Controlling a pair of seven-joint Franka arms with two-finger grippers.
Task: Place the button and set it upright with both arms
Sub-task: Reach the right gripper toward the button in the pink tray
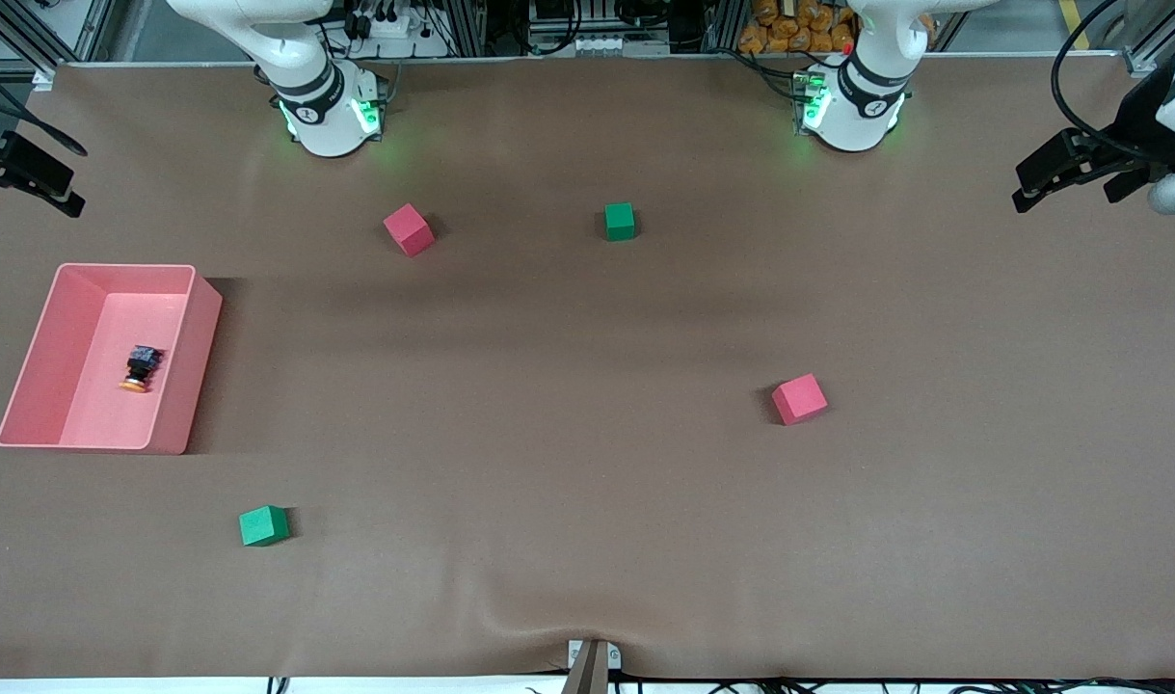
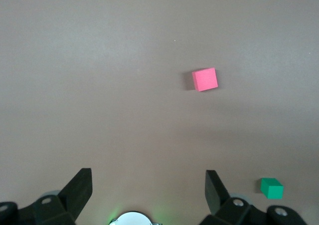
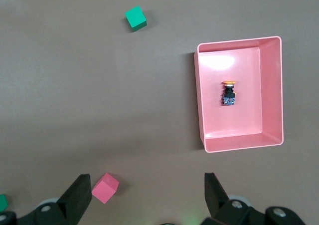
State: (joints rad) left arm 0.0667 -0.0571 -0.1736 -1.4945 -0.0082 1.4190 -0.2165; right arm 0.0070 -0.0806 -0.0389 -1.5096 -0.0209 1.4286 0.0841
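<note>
toward the right arm's end of the table sits a pink bin (image 1: pixel 177 371), open top. the button (image 1: pixel 140 368) lies on its side on the bin floor, orange cap pointing at the front camera, dark body away from it; same in the right wrist view (image 3: pixel 229 93), touching none of the walls.

right gripper (image 3: pixel 147 197) is up in the air, over the table near its own base, fingers (image 3: pixel 79 195) spread wide, holding nothing. left gripper (image 2: pixel 148 190) is also raised, over the table near its own base, fingers (image 2: pixel 215 187) spread wide, holding nothing. both arms wait.

four cubes loose on the brown table (image 1: pixel 587 482): red cube (image 1: pixel 409 229) and green cube (image 1: pixel 620 221) near the bases, second red cube (image 1: pixel 799 399) mid-table toward the left arm's end, second green cube (image 1: pixel 263 525) nearer the front camera than the bin. all well apart from each other.
</note>
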